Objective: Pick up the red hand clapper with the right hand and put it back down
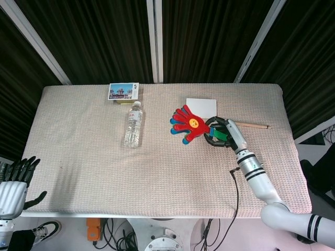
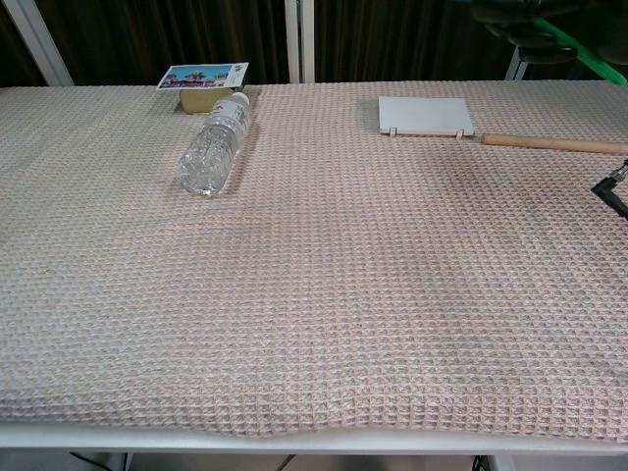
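Observation:
The red hand clapper (image 1: pixel 187 123), with blue layers behind it and a yellow face at its middle, is held up off the table in the head view. My right hand (image 1: pixel 221 134) grips its green handle (image 1: pixel 219 137) from the right. In the chest view only the dark fingers of my right hand (image 2: pixel 525 22) and the green handle (image 2: pixel 574 49) show at the top right edge; the clapper's red part is out of frame there. My left hand (image 1: pixel 14 185) is held up just left of the table's front left corner with its fingers apart and nothing in it.
A clear water bottle (image 1: pixel 133 124) lies on its side left of centre. A small box with a picture lid (image 1: pixel 123 92) sits at the back left. A white flat card (image 1: pixel 201 105) and a wooden stick (image 1: pixel 251 125) lie at the back right. A black cable end (image 2: pixel 613 186) lies at the right.

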`<state>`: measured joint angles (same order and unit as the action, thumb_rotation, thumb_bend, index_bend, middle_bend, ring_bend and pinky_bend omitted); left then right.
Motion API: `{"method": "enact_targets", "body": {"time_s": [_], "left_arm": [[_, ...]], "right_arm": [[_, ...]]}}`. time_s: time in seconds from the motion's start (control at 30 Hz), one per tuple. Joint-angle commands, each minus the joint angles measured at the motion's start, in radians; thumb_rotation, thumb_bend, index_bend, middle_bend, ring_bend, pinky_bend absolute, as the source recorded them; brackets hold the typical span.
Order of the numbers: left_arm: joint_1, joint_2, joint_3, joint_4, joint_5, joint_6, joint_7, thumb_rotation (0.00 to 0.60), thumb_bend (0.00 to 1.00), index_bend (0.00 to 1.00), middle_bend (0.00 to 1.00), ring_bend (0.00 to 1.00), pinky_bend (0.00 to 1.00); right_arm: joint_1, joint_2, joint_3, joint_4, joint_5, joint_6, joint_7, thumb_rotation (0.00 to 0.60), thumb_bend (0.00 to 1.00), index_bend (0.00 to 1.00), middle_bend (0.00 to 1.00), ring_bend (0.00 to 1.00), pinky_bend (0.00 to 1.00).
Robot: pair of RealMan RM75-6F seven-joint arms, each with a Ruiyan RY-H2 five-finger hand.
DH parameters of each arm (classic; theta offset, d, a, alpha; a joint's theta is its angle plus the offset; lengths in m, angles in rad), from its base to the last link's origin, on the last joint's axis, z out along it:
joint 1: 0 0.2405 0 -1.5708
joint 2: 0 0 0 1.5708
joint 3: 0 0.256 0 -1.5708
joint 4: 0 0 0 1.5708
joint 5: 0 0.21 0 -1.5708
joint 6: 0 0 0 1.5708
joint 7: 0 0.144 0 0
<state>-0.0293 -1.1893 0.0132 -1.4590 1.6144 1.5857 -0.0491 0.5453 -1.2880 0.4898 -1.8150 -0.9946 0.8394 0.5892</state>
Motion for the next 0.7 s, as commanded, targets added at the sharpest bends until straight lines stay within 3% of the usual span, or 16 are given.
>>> {"method": "enact_targets", "body": {"time_s": [0.03, 0.27, 0.37, 0.57, 0.7], "left_arm": [[0.000, -0.001, 0.000, 0.001, 0.000, -0.001, -0.001, 0.600, 0.18, 0.04, 0.00, 0.00, 0.00], [-0.003, -0.001, 0.000, 0.000, 0.001, -0.004, 0.003, 0.600, 0.18, 0.04, 0.00, 0.00, 0.00], [-0.004, -0.002, 0.000, 0.000, 0.001, -0.007, 0.004, 0.600, 0.18, 0.04, 0.00, 0.00, 0.00], [-0.003, -0.003, 0.001, 0.002, 0.000, -0.006, 0.001, 0.600, 0.18, 0.04, 0.00, 0.00, 0.00], [-0.001, -0.002, 0.001, 0.004, -0.001, -0.003, -0.002, 0.600, 0.18, 0.04, 0.00, 0.00, 0.00]], "right_arm": [[-0.083, 0.006, 0.106, 0.005, -0.089, -0.118, 0.390, 0.600, 0.49, 1.00, 0.94, 0.99, 1.00], [-0.054, -0.021, 0.043, 0.074, -0.160, -0.132, 0.364, 0.600, 0.49, 1.00, 0.94, 0.99, 1.00], [-0.023, -0.039, -0.016, 0.121, -0.212, -0.093, 0.198, 0.600, 0.49, 1.00, 0.94, 0.99, 1.00], [0.043, -0.108, -0.149, 0.231, -0.269, 0.045, -0.373, 0.600, 0.50, 1.00, 0.94, 0.99, 1.00], [0.060, -0.146, -0.187, 0.261, -0.257, 0.095, -0.564, 0.600, 0.50, 1.00, 0.94, 0.99, 1.00]]}}
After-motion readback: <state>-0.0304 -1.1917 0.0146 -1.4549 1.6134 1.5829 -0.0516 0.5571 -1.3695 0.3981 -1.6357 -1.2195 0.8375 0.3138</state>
